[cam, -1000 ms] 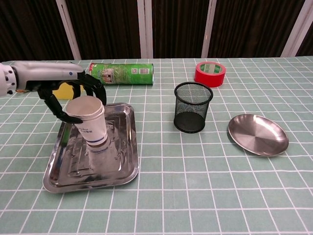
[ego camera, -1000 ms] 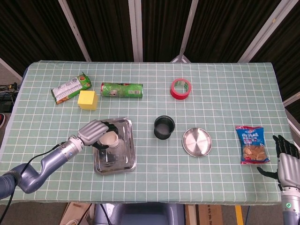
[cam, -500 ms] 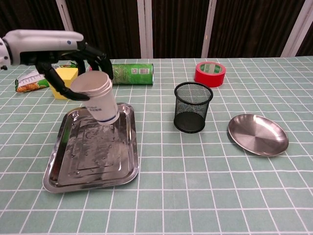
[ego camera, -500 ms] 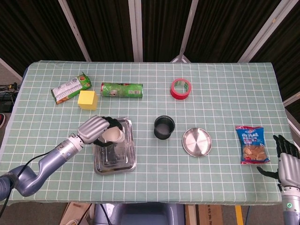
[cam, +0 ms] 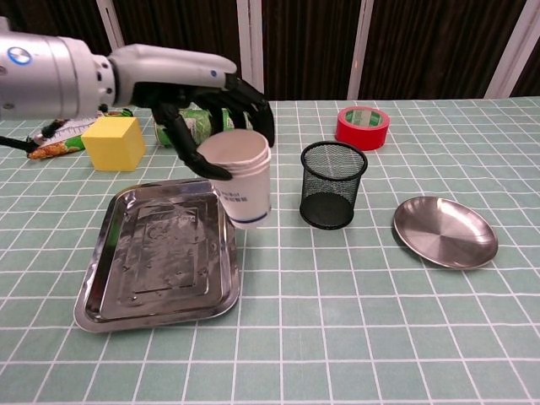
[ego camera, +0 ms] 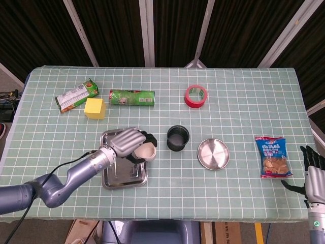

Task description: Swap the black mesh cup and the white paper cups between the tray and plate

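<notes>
1. Head view: the left hand [ego camera: 126, 142] grips the paper cups [ego camera: 148, 151] from above and holds them at the right edge of the tray [ego camera: 124, 175], between the tray and the mesh cup [ego camera: 177, 138].
2. Head view: the mesh cup stands upright on the table [ego camera: 233, 101], just left of the plate [ego camera: 213, 153] and apart from it. The plate holds nothing.
3. Head view: the right hand [ego camera: 315, 175] hovers at the table's right front edge, near a snack bag [ego camera: 274, 156]. Its fingers look spread with nothing in them, though part of the hand is cut off by the frame.
4. Head view: a red tape roll [ego camera: 196, 96], a green can [ego camera: 132, 97] lying on its side, a yellow block [ego camera: 94, 108] and a green packet [ego camera: 75, 95] lie along the far side.
5. Chest view: the left hand [cam: 211, 101] wraps its dark fingers [cam: 253, 105] around the rim of the paper cups [cam: 243, 187]. The cups hang slightly tilted, clear of the surface, over the right rim of the tray [cam: 160, 261].
6. Chest view: the mesh cup [cam: 332, 184] stands just right of the held cups, with the plate [cam: 445, 232] farther right. The right hand is outside this view.
</notes>
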Available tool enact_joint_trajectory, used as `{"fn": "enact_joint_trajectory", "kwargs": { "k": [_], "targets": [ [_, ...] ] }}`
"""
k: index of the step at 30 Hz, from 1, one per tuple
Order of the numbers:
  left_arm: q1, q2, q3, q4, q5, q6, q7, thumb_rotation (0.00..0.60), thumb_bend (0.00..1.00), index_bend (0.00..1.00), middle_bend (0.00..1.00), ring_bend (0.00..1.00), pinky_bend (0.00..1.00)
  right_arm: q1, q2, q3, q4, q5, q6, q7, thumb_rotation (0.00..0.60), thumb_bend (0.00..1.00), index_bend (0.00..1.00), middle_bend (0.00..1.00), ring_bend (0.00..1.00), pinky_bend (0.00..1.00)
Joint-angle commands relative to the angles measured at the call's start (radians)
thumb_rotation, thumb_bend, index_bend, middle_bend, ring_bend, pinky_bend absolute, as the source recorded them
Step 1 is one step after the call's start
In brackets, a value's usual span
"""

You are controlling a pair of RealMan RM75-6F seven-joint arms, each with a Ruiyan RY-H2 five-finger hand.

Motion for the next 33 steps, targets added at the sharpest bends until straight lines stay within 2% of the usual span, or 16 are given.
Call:
{"fn": "enact_joint_trajectory", "kwargs": {
  "k": [1, 9, 19, 22, 27, 33],
  "targets": [
    [-0.059, -0.068, -0.015, 0.018, -0.086, -0.041, 0.066, 0.6, 0.42, 0.36, 0.3, 0.32, 0.41, -0.002, 0.001, 0.003, 0.001, 0.003, 0.0, 0.006, 0.6, 0.0, 0.0, 0.0, 0.0, 0.0],
    [-0.151, -0.17, -0.011, 0.074, -0.23, -0.059, 0.168, 0.6, 0.4, 0.36, 0.29, 0.3, 0.41, -0.006, 0.01, 0.009, 0.01, 0.001, -0.012, 0.033, 0.6, 0.0, 0.0, 0.0, 0.0, 0.0],
    [-0.22, -0.244, 0.021, 0.108, -0.333, -0.018, 0.287, 0.6, 0.34, 0.34, 0.28, 0.29, 0.4, -0.008, 0.011, 0.014, 0.021, -0.005, -0.021, 0.055, 0.6, 0.0, 0.0, 0.0, 0.0, 0.0],
    [-0.234, -0.253, 0.028, 0.11, -0.351, -0.005, 0.315, 0.6, 0.29, 0.34, 0.27, 0.27, 0.4, -0.009, 0.012, 0.015, 0.02, -0.005, -0.023, 0.056, 0.6, 0.0, 0.0, 0.0, 0.0, 0.0],
    [-0.253, -0.25, 0.043, 0.096, -0.394, 0.012, 0.359, 0.6, 0.14, 0.28, 0.17, 0.15, 0.33, -0.01, 0.036, 0.008, 0.0, 0.004, -0.052, 0.061, 0.6, 0.0, 0.0, 0.0, 0.0, 0.0],
    [-0.27, -0.215, 0.04, 0.044, -0.442, 0.008, 0.367, 0.6, 0.06, 0.25, 0.1, 0.06, 0.28, -0.012, 0.057, 0.003, -0.028, 0.022, -0.07, 0.048, 0.6, 0.0, 0.0, 0.0, 0.0, 0.0]
  ]
}}
